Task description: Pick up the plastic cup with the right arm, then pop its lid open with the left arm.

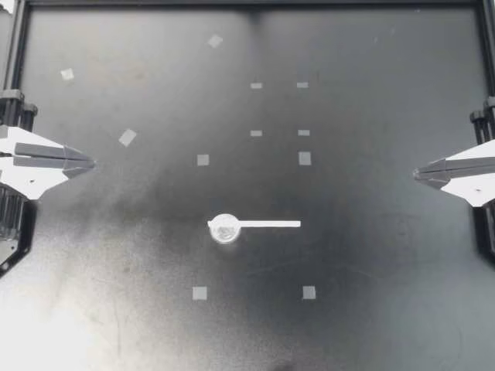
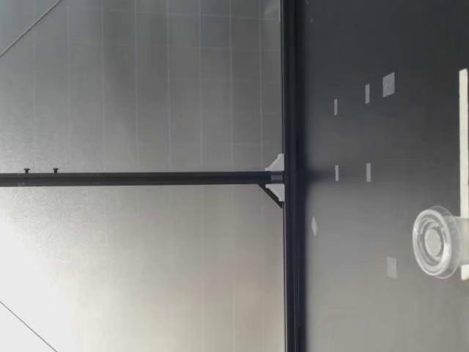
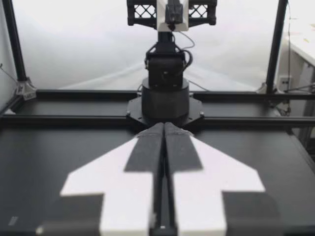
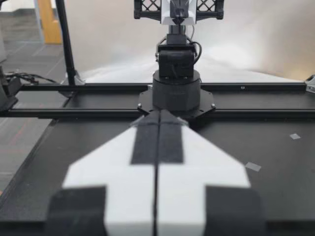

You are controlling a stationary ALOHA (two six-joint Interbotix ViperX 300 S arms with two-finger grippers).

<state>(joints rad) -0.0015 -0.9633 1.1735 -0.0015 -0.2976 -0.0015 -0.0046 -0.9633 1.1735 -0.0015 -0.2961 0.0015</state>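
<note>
The left gripper (image 1: 91, 163) is sitting at its own side of the dark surface (image 1: 371, 255) with its fingers pressed together on nothing, and its wrist view is showing the same: the two fingers (image 3: 147, 152) are meeting along their length, with only bare surface under them. The right gripper (image 1: 418, 174) is mirroring it from the opposite side, its fingers (image 4: 145, 142) likewise closed on nothing. Both are pointing inward and sitting well apart from everything, probably parked so that the middle is lying open to the overhead camera. Farther ahead of both tips, roughly midway between them, a clear round cup (image 1: 225, 229) is resting on the surface with a white strip (image 1: 267, 224) reaching from it toward the right gripper. The pair is lying among pale tape squares (image 1: 199, 293), which are likely marking out a placing area. Neither wrist view is catching the cup; each is showing only the other arm's base (image 3: 165, 93) beyond the fingers. The low view is showing no gripper, and there the cup (image 2: 437, 242) and the strip (image 2: 463, 147) are being cut off at the frame's border. Whether the strip is joined to the cup or merely lying across its rim is hard to tell, as is anything inside the cup.
</note>
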